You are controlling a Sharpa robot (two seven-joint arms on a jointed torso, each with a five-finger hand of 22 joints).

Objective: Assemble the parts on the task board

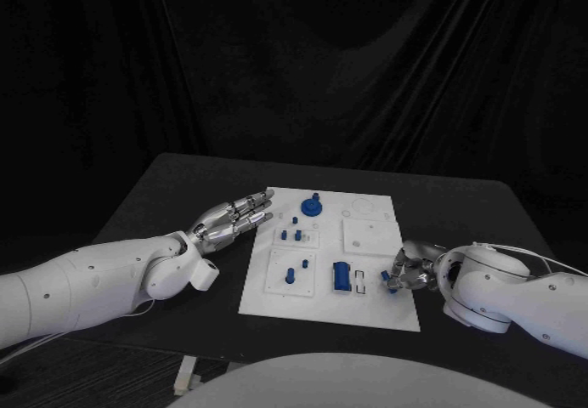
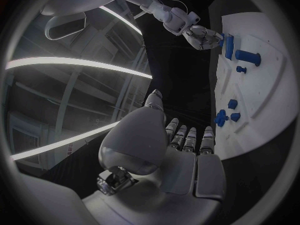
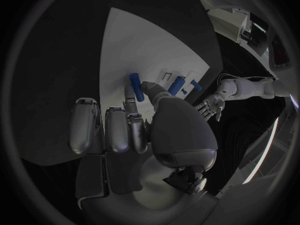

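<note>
Left hand (image 1: 233,221) flat, fingers apart, holding nothing, just beside task board (image 1: 380,306) edge. Right hand (image 1: 410,270) pinching small blue part (image 1: 391,284) over board.

My metal fingers (image 1: 251,204) are silver on both hands, at the ends of smooth white arms (image 1: 86,285). The flat rectangular task board (image 1: 374,310) is plain white, and the small plastic parts (image 1: 341,277) on it are solid blue, unpatterned. Beneath lies the matte black counter (image 1: 160,191), with a black curtain (image 1: 294,76) behind.
</note>
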